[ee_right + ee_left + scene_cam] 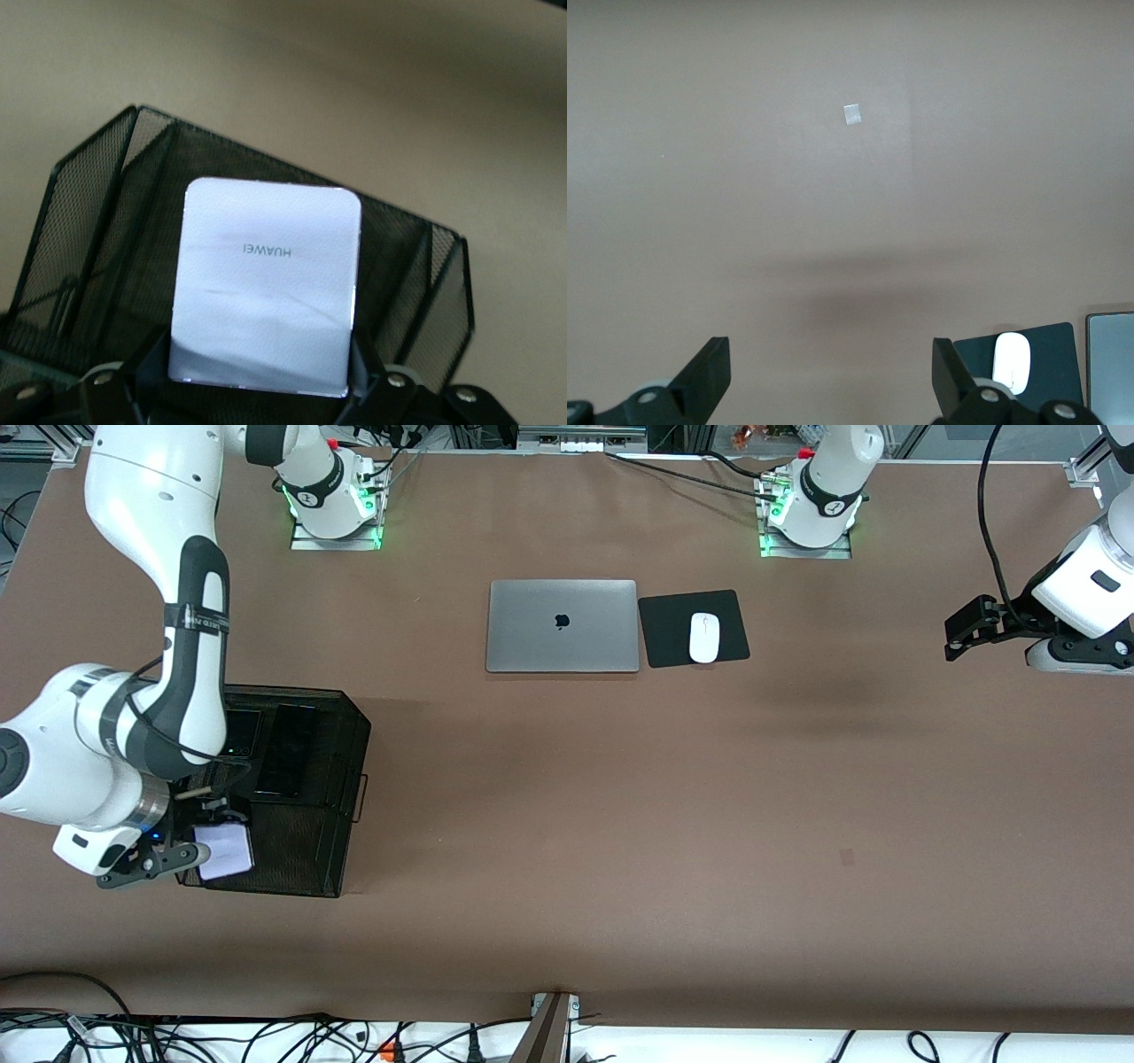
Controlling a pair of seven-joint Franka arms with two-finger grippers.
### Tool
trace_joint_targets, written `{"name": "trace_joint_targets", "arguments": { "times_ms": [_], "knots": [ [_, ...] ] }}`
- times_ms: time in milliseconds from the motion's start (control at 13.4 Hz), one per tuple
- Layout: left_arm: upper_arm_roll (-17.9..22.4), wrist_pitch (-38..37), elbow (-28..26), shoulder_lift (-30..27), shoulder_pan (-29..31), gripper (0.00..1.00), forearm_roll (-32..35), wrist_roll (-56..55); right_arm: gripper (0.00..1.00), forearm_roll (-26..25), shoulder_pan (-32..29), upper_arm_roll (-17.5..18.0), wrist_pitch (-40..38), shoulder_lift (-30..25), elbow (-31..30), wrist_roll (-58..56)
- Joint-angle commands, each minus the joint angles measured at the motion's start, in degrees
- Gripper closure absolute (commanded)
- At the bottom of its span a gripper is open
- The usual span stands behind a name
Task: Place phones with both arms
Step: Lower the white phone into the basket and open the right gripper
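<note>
While the left gripper [831,385] waits spread apart over bare table, the right gripper [190,856] clamps the lavender phone [223,851] flat, face-down, directly over the mesh basket [341,779], whose front compartment lies straight below; two black phones [285,749] already rest inside

You are looking at a table [620,797] with a matt brown covering, smooth and almost glare-free. The basket [332,779] is black wire mesh, see-through and dull. The lavender phone [266,292] in the right end effector [261,390] has a smooth, satiny back with a bright metallic edge. The long black phone [285,751] looks glossy. The laptop [562,626] is brushed silver metal, the mouse [704,638] glossy white plastic on a matt black pad [673,615].
</note>
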Motion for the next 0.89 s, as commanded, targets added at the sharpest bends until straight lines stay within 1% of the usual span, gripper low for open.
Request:
{"name": "trace_joint_targets", "arguments": {
  "times_ms": [0,75,149,373,447,522,596,671,820],
  "knots": [
    [0.1,-0.8,0.9,0.4,-0.3,0.00,0.6,0.8,0.98,1.9,-3.0,3.2,3.7,2.0,1.4,-0.9],
    [0.1,-0.8,0.9,0.3,-0.3,0.00,0.6,0.8,0.98,2.0,-3.7,4.4,4.2,2.3,1.4,-0.8],
    [0.1,-0.8,0.9,0.3,-0.3,0.00,0.6,0.8,0.98,2.1,-3.8,4.9,4.2,2.9,1.3,-0.7],
    [0.1,-0.8,0.8,0.3,-0.3,0.00,0.6,0.8,0.97,2.4,-3.8,4.9,4.1,4.9,1.0,-0.2],
    [0.1,-0.8,0.9,0.3,-0.3,0.00,0.6,0.8,0.86,2.8,-3.7,4.9,3.6,4.9,1.0,1.3],
    [0.1,-0.8,0.9,0.3,-0.3,0.00,0.6,0.8,0.49,2.8,-3.4,4.9,3.3,4.9,1.0,3.1],
    [0.1,-0.8,0.9,0.3,-0.3,0.00,0.6,0.8,0.03,2.7,-3.4,4.9,2.6,4.9,0.9,3.9],
    [0.1,-0.8,0.8,0.3,-0.3,0.00,0.6,0.8,0.00,2.7,-3.4,4.9,0.8,4.4,0.9,4.1],
    [0.1,-0.8,0.8,0.3,-0.3,0.00,0.6,0.7,0.00,2.5,-3.0,4.1,-4.2,2.3,1.3,6.1]
  ]
}}
